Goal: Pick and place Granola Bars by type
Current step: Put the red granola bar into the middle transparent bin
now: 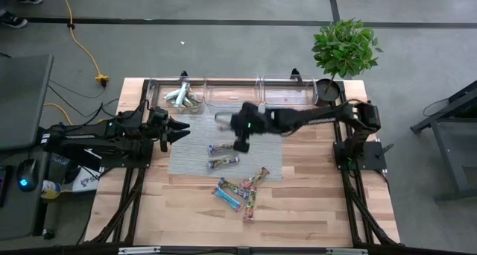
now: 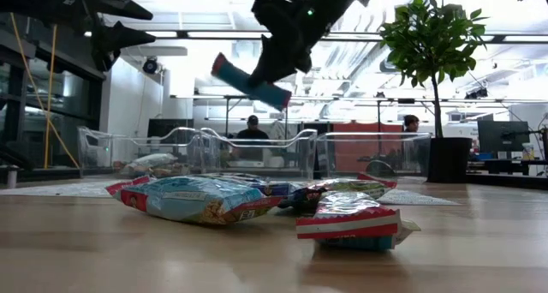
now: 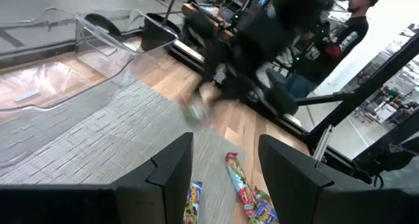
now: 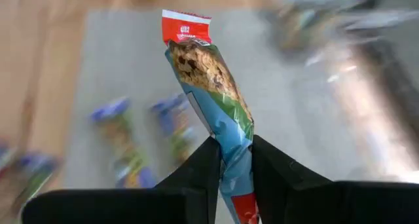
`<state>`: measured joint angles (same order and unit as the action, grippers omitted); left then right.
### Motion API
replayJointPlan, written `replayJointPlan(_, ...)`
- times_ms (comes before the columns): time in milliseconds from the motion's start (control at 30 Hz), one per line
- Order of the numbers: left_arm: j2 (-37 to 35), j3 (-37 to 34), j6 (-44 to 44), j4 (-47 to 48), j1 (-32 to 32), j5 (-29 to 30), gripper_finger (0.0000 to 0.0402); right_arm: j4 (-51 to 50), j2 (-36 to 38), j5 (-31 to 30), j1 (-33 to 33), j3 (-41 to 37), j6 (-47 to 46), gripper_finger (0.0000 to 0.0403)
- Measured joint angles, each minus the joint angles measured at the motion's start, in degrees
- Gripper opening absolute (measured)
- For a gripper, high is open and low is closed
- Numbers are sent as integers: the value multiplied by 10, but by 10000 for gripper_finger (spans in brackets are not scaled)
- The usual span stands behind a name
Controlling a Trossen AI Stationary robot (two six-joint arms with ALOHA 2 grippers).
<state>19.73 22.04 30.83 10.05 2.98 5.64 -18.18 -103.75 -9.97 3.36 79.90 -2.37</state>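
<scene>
The right gripper (image 4: 232, 160) pinches a blue bar (image 4: 216, 96) by one end, lifted clear for carrying toward the bins (image 1: 223, 91). The left gripper (image 1: 179, 130) waits at the mat's (image 1: 186, 162) edge, fingers spread and empty.

Both arms are dark, near-black, built of chunky jointed links. Right end effector (image 4: 230, 168) shows two broad matte-black angular fingers; left end effector (image 3: 226, 168) has the same wedge-shaped pair.
</scene>
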Motion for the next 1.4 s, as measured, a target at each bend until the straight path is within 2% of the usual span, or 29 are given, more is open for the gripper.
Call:
replayJointPlan(300, 0, 0, 0, 0, 0, 1, 172, 71, 8, 2, 139, 0, 23, 63)
replayJointPlan(533, 0, 0, -1, 5, 0, -2, 172, 79, 1, 70, 234, 0, -8, 62)
replayJointPlan(633, 0, 0, -2, 6, 0, -2, 172, 80, -15, 95, 241, 0, -10, 62)
replayJointPlan(833, -1, -1, -11, 34, 0, -2, 172, 94, -66, 107, 234, 0, -24, 62)
replayJointPlan(1000, -16, -37, 7, 15, 0, -6, 172, 108, -80, 108, 235, -1, -45, 62)
replayJointPlan(1133, -70, -108, 43, -55, 0, -8, 172, 108, -80, 111, 240, -1, -47, 62)
replayJointPlan(1233, -127, -162, 79, -73, 0, -9, 172, 107, -80, 125, 243, -1, -53, 62)
replayJointPlan(1333, -183, -193, 99, -71, 0, -24, 172, 102, -80, 125, 243, -1, -52, 62)
replayJointPlan(1400, -196, -198, 100, -82, 0, -29, 172, 95, -80, 125, 244, -1, -56, 62)
